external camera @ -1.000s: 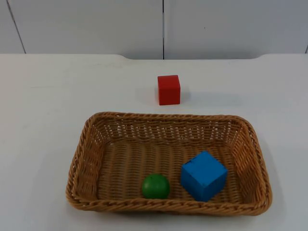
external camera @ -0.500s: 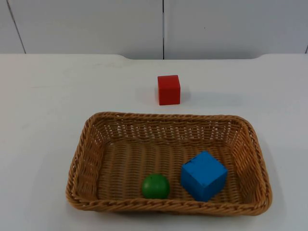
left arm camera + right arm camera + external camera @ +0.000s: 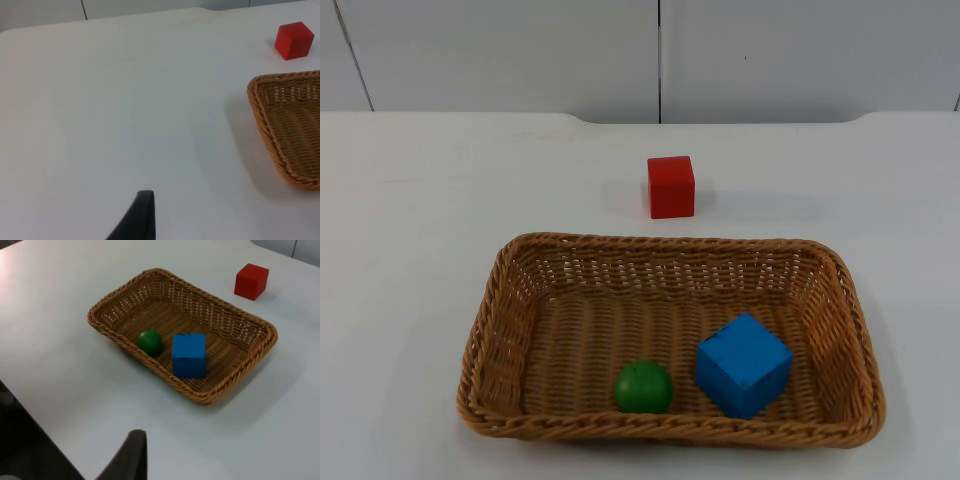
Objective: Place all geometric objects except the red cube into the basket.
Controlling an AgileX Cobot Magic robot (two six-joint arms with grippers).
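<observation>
Neither gripper's grip state can be told. From the top view, the wicker basket (image 3: pixel 510 300) holds 1 green ball (image 3: pixel 643 387) just beside 1 blue cube (image 3: pixel 743 364); the red cube (image 3: pixel 671 186) sits on the white table (image 3: pixel 410 220) behind the basket.

Left wrist view: 1 black fingertip (image 3: pixel 136 220) above bare table, well apart from the basket.

Right wrist view: 1 fingertip (image 3: pixel 129 456) near the table edge.
</observation>
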